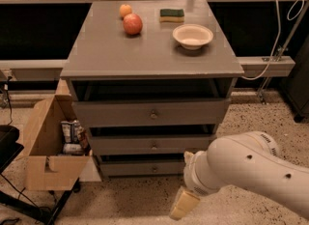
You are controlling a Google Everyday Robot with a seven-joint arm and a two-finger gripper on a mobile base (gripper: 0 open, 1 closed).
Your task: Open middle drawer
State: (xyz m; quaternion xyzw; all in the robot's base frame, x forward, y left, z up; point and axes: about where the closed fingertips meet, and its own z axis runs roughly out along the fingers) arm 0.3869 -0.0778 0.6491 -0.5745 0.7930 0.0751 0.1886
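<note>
The grey cabinet (149, 60) has three stacked drawer fronts. The middle drawer (145, 145) is the second front, wide and shallow, with a small round knob (154, 146) at its centre; its front sits farther back than the top one. My gripper (182, 203) hangs at the end of the white arm (246, 171), low in front of the cabinet's lower right, below and to the right of the knob and apart from it. Only one tan finger (181, 205) shows.
On the cabinet top are an apple (133, 24), an orange (125, 10), a sponge (172, 14) and a white bowl (192, 35). An open cardboard box (46, 161) with packets stands left of the drawers. A cable (277, 35) hangs at the right.
</note>
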